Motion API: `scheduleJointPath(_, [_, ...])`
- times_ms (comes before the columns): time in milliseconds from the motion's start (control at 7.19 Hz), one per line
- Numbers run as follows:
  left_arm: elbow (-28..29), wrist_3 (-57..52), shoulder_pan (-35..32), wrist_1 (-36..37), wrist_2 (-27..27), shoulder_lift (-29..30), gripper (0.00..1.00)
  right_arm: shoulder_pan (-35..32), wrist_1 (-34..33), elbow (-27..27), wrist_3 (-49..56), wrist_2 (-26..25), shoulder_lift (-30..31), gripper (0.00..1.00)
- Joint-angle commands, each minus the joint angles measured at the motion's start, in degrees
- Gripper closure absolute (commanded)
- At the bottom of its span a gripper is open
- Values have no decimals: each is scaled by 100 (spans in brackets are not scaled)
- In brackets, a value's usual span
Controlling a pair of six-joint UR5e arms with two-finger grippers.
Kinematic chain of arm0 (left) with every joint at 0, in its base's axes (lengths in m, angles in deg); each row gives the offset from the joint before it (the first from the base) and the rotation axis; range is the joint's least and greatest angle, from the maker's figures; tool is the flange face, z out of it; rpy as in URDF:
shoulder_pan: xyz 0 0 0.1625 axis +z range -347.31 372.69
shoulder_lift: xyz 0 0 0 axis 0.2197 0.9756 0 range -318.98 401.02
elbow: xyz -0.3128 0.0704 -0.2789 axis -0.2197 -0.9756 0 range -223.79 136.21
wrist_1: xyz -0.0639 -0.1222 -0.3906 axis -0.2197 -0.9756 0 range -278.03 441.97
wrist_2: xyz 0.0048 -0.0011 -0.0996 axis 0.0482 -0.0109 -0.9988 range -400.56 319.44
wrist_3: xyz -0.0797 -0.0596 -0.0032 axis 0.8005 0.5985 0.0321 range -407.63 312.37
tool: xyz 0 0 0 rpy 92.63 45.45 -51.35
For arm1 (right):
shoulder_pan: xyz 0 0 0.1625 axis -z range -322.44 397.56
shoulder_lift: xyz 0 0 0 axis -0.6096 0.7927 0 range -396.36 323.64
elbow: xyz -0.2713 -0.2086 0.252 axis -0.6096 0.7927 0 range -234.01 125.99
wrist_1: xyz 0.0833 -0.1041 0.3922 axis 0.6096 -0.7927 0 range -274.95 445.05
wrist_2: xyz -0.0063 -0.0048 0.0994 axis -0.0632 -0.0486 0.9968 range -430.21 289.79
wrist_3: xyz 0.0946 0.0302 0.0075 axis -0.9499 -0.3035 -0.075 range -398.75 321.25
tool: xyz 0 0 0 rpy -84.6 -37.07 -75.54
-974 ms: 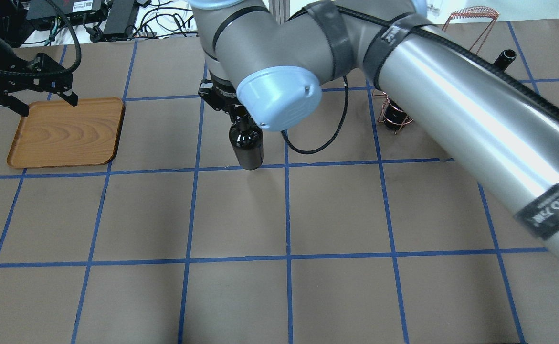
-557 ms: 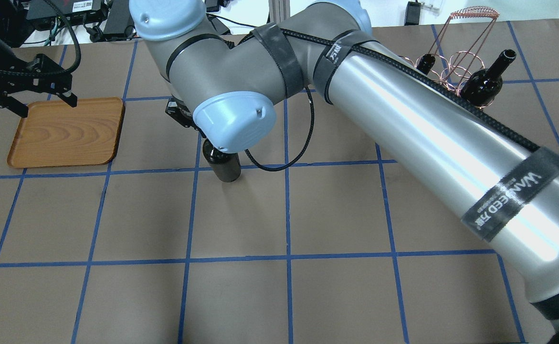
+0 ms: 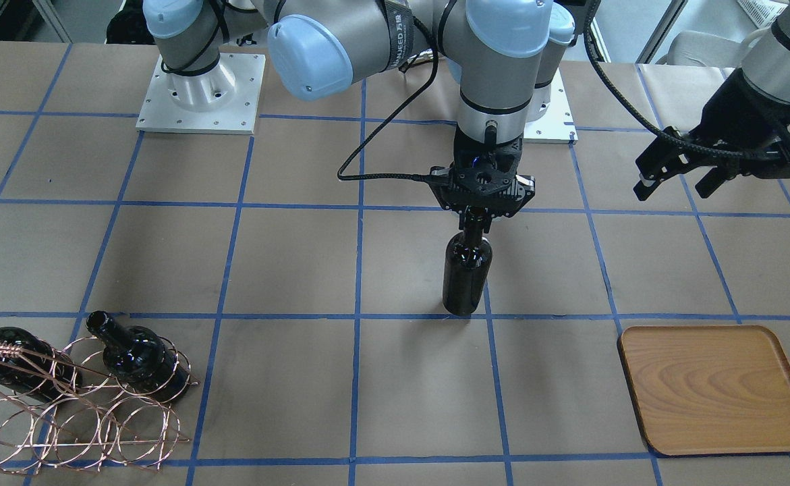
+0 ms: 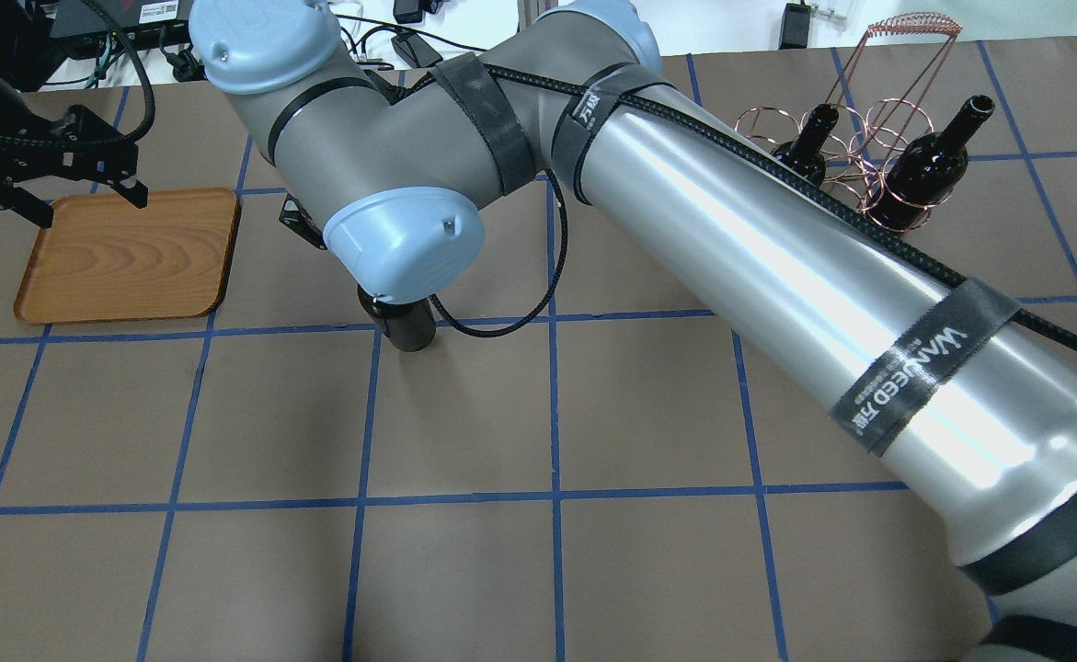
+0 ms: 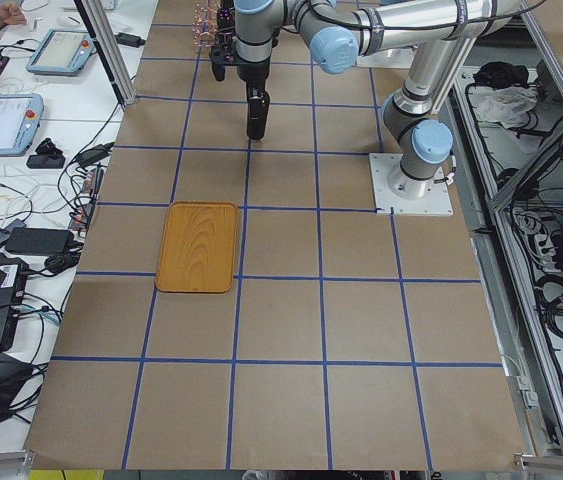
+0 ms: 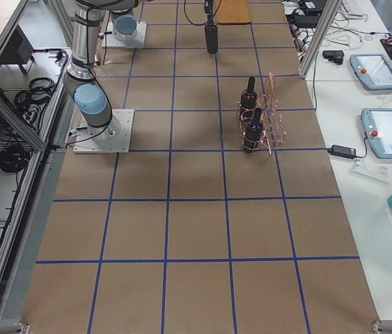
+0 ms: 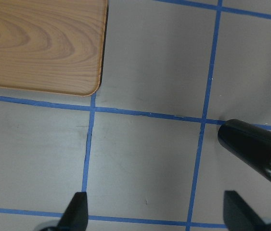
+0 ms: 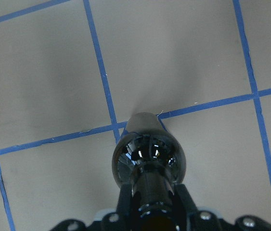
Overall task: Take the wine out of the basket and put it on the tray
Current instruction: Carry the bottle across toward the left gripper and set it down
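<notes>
My right gripper point(image 3: 473, 221) is shut on the neck of a glossy black wine bottle point(image 3: 466, 277) and holds it upright near the table's middle. The bottle's base is close to the table. In the overhead view only its lower part point(image 4: 406, 328) shows under the wrist. In the right wrist view the bottle point(image 8: 147, 156) hangs between the fingers point(image 8: 125, 202). The wooden tray point(image 4: 124, 253) lies at the left, empty. My left gripper point(image 4: 87, 204) is open and empty over the tray's far edge. The copper wire basket point(image 4: 869, 138) stands at the far right.
Two more black bottles point(image 3: 135, 358) point(image 3: 10, 361) lie in the basket point(image 3: 71, 412). The left wrist view shows the tray's corner point(image 7: 39, 43) and the held bottle point(image 7: 255, 149). Both arm bases stand at the table's robot side point(image 3: 199, 94).
My right arm has carried the bottle to the left, closer to the tray, and uncovered the basket. The left gripper has stayed in place, open.
</notes>
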Motion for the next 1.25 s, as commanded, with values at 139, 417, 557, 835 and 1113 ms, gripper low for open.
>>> scheduleJointPath(139, [-17, 0, 2, -5, 20, 0, 0, -7, 0, 53, -111, 23, -48, 88])
scheduleJointPath(417, [-17, 0, 2, 4, 2, 0, 0, -7, 9, 44, -348, 391, -92, 36])
scheduleJointPath(557, [-17, 0, 2, 4, 2, 0, 0, -7, 17, 36, -349, 374, -75, 31])
scheduleJointPath(835, [-17, 0, -16, 4, -7, -27, 0, -42, 61, 18, -340, 374, -31, 20])
scheduleJointPath(1113, [-17, 0, -86, 12, -15, 0, 0, -33, 79, 1, -340, 366, 249, 5])
